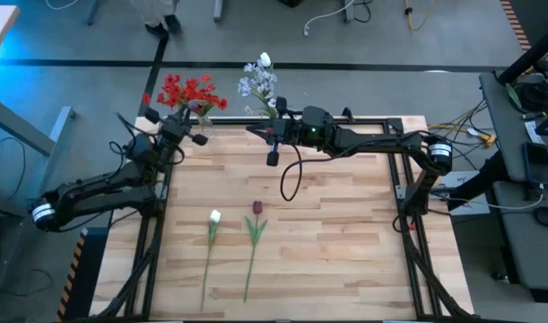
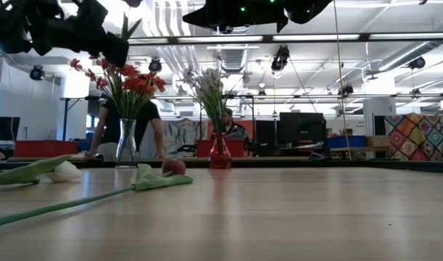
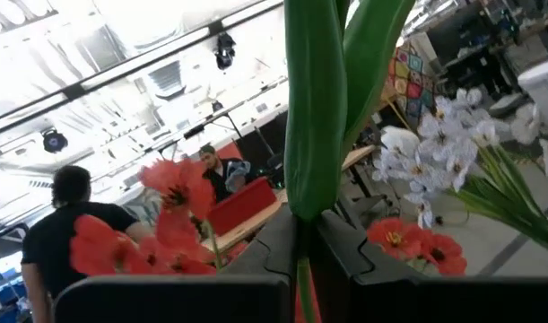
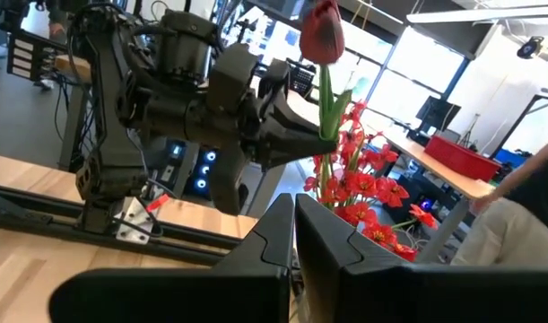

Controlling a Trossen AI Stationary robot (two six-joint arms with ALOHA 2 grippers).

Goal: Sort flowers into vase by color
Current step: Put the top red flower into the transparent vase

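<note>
Left gripper (image 4: 323,135) at counter's (image 1: 327,233) 11 o'clock corner, fingers clamped on dark red tulip (image 4: 321,31) stem above red bunch (image 1: 188,91). Keep stem vertical, lower straight, release once seated. Right gripper (image 1: 260,130) at 12 o'clock, fingers closed, empty.

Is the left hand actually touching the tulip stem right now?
Touching. The right wrist view shows the left hand pinched on the stem of the dark red tulip; the left wrist view shows that green stem clamped between its fingers.
</note>
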